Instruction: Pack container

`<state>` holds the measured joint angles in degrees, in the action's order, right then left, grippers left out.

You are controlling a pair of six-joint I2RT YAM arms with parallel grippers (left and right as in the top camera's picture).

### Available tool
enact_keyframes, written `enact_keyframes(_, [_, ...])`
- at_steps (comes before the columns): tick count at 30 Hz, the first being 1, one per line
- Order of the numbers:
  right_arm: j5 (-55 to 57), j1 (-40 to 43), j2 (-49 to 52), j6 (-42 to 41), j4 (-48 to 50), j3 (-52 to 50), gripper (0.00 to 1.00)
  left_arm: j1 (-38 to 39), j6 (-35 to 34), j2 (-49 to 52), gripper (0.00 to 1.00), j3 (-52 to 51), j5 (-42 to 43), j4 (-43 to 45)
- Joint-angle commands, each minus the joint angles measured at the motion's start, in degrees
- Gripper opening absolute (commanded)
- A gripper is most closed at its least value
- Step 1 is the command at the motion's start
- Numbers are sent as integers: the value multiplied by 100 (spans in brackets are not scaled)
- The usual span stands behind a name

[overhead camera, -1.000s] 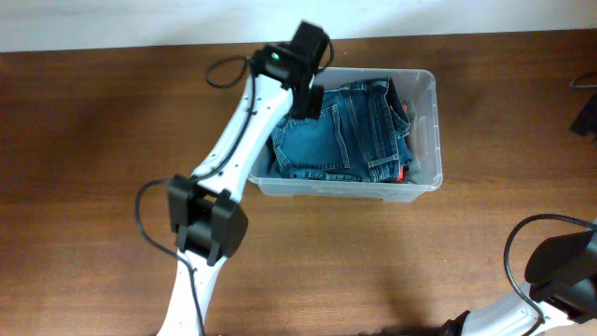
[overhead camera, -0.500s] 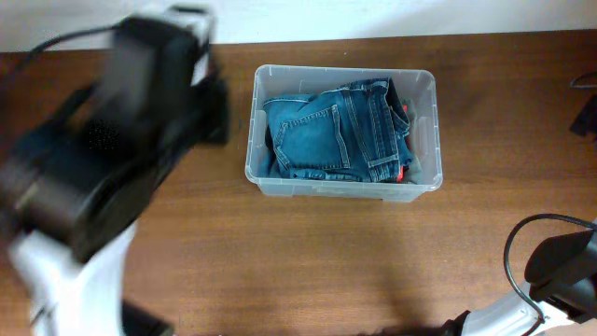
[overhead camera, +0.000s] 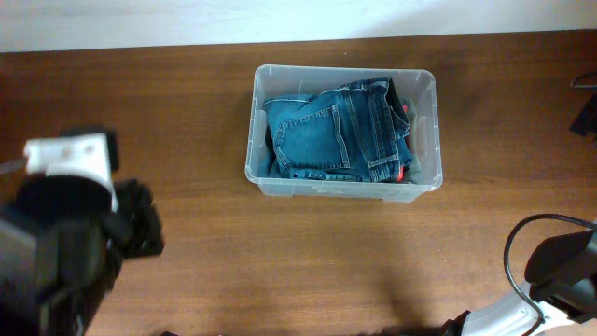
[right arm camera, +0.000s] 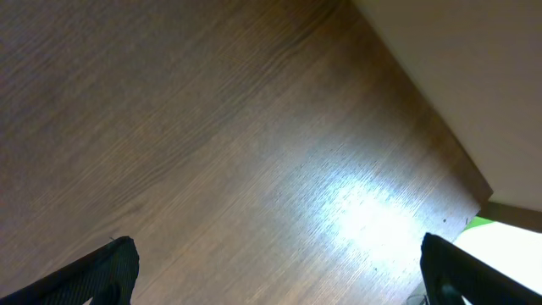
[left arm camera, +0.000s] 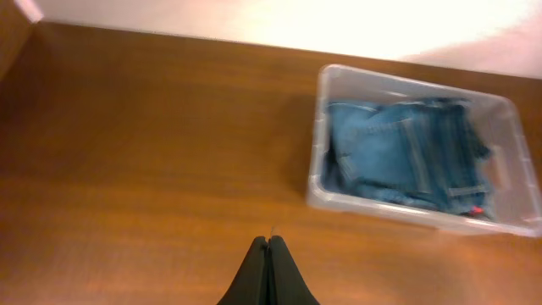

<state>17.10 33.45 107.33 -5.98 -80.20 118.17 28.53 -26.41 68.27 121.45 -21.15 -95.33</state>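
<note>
The container (overhead camera: 254,140), a clear plastic bin, stands at the centre back of the wooden table. Folded blue jeans (overhead camera: 331,135) lie inside it, with a dark garment and a bit of red at its right end. My left arm (overhead camera: 70,243) is a blurred mass at the lower left, well away from the bin. In the left wrist view my left gripper (left arm camera: 268,246) is shut with nothing in it, above bare table, and the container (left arm camera: 315,182) with the jeans (left arm camera: 406,157) lies ahead to the right. My right gripper (right arm camera: 278,250) is open over bare wood, holding nothing.
My right arm's base and its cable (overhead camera: 555,266) sit at the lower right corner. A black object (overhead camera: 586,117) pokes in at the right edge. A pale wall runs along the table's back edge. The right wrist view shows the table's edge (right arm camera: 423,110).
My left arm has pulled back from over the container's left end to the lower left of the table. The jeans stay in the bin. The right arm has not moved.
</note>
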Motion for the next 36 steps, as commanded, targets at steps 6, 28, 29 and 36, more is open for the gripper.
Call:
enact_keyframes(6, [72,-4,-2,-44,7,22,98,7,-1541,-2457,3,-3930,-1694,1626])
enact_keyframes(28, [72,-4,-2,-44,7,22,98,7,-1539,-2664,99,-8465,-205,5453])
enact_keyframes(29, [72,-4,-2,-44,7,22,98,7,-1539,-2597,99,-8465,-166,5455])
enact_keyframes(36, [72,-4,-2,-44,7,22,98,7,-1537,-2118,99,-8465,-166,5351])
